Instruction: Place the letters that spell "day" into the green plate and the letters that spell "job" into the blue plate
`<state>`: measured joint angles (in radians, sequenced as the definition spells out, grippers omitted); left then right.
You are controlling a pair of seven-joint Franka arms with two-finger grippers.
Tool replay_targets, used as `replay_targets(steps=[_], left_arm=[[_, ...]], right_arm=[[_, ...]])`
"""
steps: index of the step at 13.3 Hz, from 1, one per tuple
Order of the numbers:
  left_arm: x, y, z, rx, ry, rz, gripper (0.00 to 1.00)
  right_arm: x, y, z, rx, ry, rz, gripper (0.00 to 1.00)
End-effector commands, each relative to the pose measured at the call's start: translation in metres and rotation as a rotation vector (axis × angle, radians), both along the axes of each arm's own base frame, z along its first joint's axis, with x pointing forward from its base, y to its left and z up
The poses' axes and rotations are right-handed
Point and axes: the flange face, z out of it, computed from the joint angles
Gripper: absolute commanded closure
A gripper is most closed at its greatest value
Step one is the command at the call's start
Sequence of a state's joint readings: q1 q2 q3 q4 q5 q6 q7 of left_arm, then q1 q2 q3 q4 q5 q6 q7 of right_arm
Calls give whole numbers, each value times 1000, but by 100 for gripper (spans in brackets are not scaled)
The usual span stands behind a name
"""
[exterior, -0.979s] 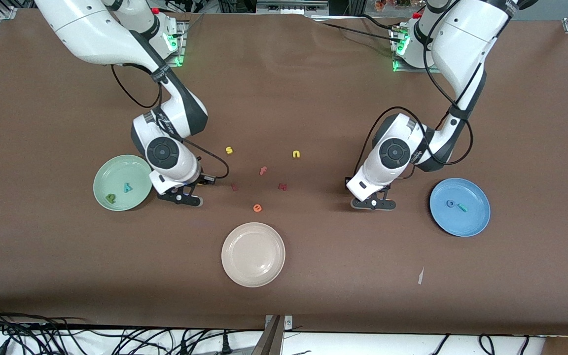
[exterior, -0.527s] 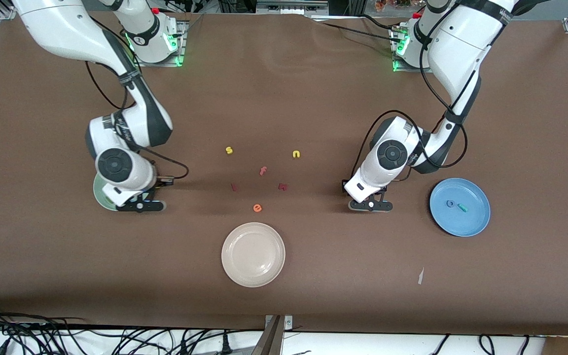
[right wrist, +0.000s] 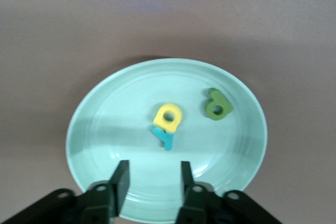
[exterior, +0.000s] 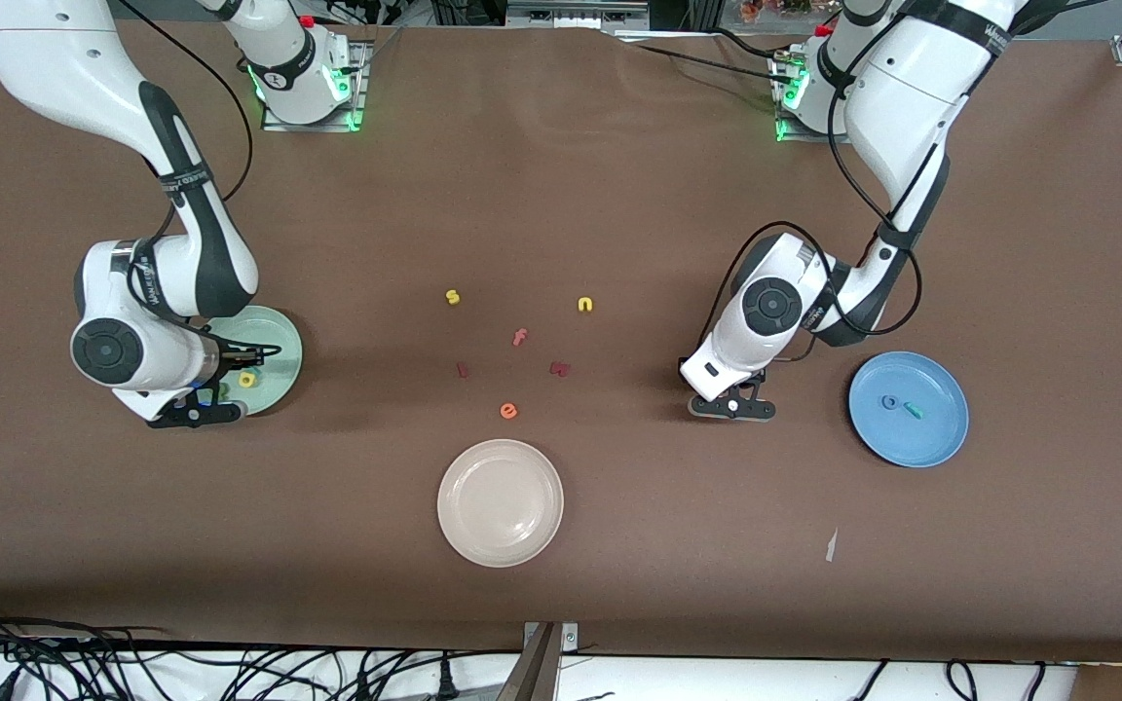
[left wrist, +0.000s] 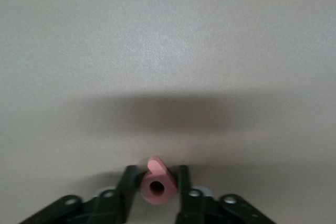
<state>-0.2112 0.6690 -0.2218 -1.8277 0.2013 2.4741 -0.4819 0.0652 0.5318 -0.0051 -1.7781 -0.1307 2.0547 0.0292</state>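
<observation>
The pale green plate (exterior: 280,343) (right wrist: 105,124) lies toward the right arm's end of the table. It holds a yellow rounded letter (exterior: 247,380) (right wrist: 168,117), a teal "y" (right wrist: 165,138) touching it, and a dark green letter (right wrist: 217,106). My right gripper (exterior: 193,415) (right wrist: 151,169) hangs open and empty over the plate's rim. My left gripper (exterior: 731,408) (left wrist: 156,171) is low over bare table beside the blue plate (exterior: 941,438) and is closing on a salmon-pink "b" (left wrist: 156,186). In the blue plate lie a blue "o" (exterior: 889,401) and a teal "j" (exterior: 915,411).
Loose letters lie mid-table: yellow "s" (exterior: 453,297), yellow "n" (exterior: 584,305), pink "f" (exterior: 519,337), two dark red ones (exterior: 462,370) (exterior: 558,368) and orange "e" (exterior: 508,411). A cream-white plate (exterior: 500,502) sits nearer the front camera. A white scrap (exterior: 831,545) lies nearby.
The right arm swung from beside the green plate over it toward its own end of the table; the yellow letter now lies in the plate. The left gripper barely shifted.
</observation>
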Motion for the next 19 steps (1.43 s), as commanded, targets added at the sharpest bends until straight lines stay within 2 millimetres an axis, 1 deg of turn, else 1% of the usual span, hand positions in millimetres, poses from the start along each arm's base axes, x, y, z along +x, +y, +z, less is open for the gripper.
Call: replay_targets(steps=[1, 3, 4, 5, 6, 7, 8, 9, 10, 11, 12, 13, 14, 15, 16, 17, 18, 19], left_arm=[[1, -1, -3, 22, -10, -18, 78], [1, -1, -2, 23, -9, -18, 87], [2, -1, 1, 23, -12, -17, 87], [5, 1, 6, 25, -20, -13, 87], [11, 10, 15, 37, -25, -2, 87], [14, 16, 24, 41, -32, -2, 90], [19, 23, 32, 42, -41, -20, 91], [28, 41, 42, 46, -58, -20, 91], [35, 57, 52, 49, -69, -43, 91], [43, 83, 61, 57, -66, -82, 91], [50, 114, 69, 68, -66, -129, 91], [53, 145, 72, 78, -59, -178, 91], [53, 180, 71, 91, -39, -233, 90], [51, 208, 71, 100, -24, -272, 90], [49, 234, 72, 106, -17, -294, 90], [46, 248, 73, 109, -9, -311, 89], [41, 259, 74, 113, 0, -312, 88], [36, 267, 74, 115, 8, -312, 88]], right_arm=[[6, 32, 28, 18, 18, 32, 0], [10, 62, 58, 5, 69, 12, 0], [8, 79, 70, -10, 88, -17, 0], [5, 93, 78, -26, 106, -44, 0], [2, 108, 93, -32, 115, -59, 0], [-1, 119, 105, -36, 133, -59, 0], [-3, 125, 119, -34, 134, -50, 0], [-8, 130, 135, -33, 131, -42, 0], [-12, 129, 153, -32, 126, -33, 0], [-19, 131, 174, -32, 114, -22, 0], [-25, 136, 188, -32, 115, -12, 0], [-31, 136, 208, -33, 97, -16, 0], [-38, 137, 229, -29, 68, -22, 0], [-47, 139, 256, -22, 34, -6, 0], [-52, 139, 273, -15, 5, -4, 0], [-61, 142, 292, -13, -25, -4, 0], [-68, 141, 309, -9, -51, 1, 0], [-74, 133, 324, -12, -59, -8, 0]])
